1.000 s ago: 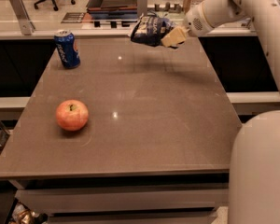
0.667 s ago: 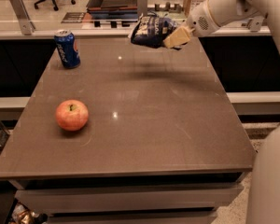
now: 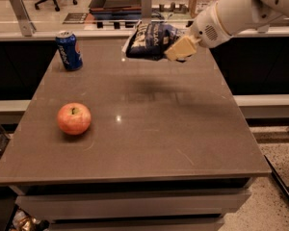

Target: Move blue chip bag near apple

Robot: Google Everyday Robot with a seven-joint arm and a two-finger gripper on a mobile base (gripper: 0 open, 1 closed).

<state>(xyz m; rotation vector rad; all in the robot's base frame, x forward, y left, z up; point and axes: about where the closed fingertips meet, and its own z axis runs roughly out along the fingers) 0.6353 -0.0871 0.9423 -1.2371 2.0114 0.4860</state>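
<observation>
Though still tight in the gripper [image 3: 181, 49] over the table [image 3: 149, 129], blue chip bag [image 3: 149, 40] nearer the camera; apple [image 3: 73, 118] unmoved

An upright blue metal soda can [image 3: 69, 51] stands on the brown rectangular tabletop [image 3: 183, 129], well left of the gripper [image 3: 176, 49] hanging above its far edge.

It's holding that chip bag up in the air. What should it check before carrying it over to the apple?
1. The gripper, above the far side of the table, is shut on the blue chip bag: ok.
2. Bag lifted off the surface: ok.
3. The apple in view, front left: ok.
4. The soda can stands off the straight path: ok.
5. Grip firmness: cannot tell.
</observation>
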